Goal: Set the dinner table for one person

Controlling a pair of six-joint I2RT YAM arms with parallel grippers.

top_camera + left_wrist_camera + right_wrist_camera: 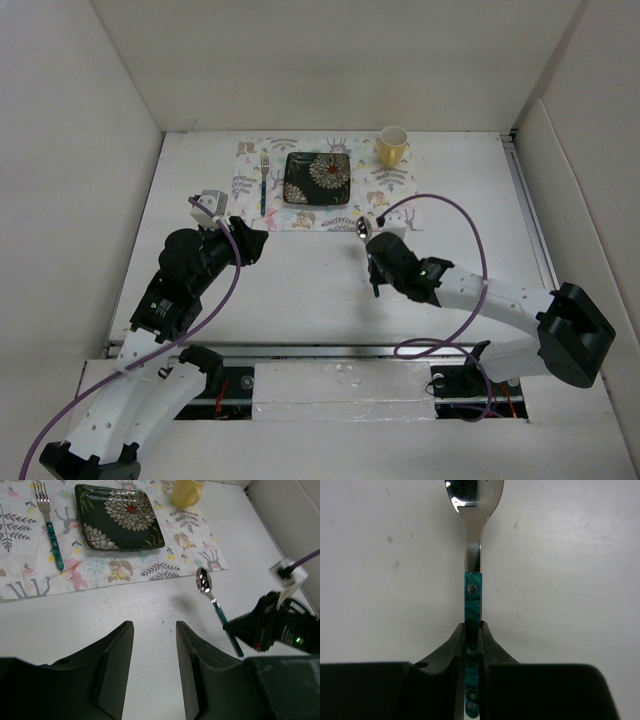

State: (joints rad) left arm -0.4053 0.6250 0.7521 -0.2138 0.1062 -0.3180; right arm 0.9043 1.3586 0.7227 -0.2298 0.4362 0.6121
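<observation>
Top view, left to right. The big plain white matte desk (pixel 300 300) fills the middle of the frame, boxed in by white panels on the left, right and far sides.

The left pincer (pixel 258 243) sits in the centre-left of the frame, over bare desk just below the lower left corner of the placemat. Its wrist view shows the two black fingers (pixel 117 665) spread apart with nothing between them.

Just above it, the rectangular cloth placemat with the animal and leaf print (pixel 395 190) lies flat along the top of the desk. On its left part there's a metal fork with a teal handle (pixel 264 182), tines pointing to the top of the frame. Right of the fork, close by but not touching, is a square dark plate with big white flower patterns (pixel 317 178).

A bit further right and lower down, the right pincer (pixel 374 258) is clamped on the teal handle of a shiny metal spoon (pixel 362 230). The spoon's bowl points to the top of the frame, over bare desk just off the lower edge of the placemat near its right corner. The bowl is lifted off the desk.

A yellow ceramic mug (pixel 391 146) stands upright on the placemat's upper right corner.
</observation>
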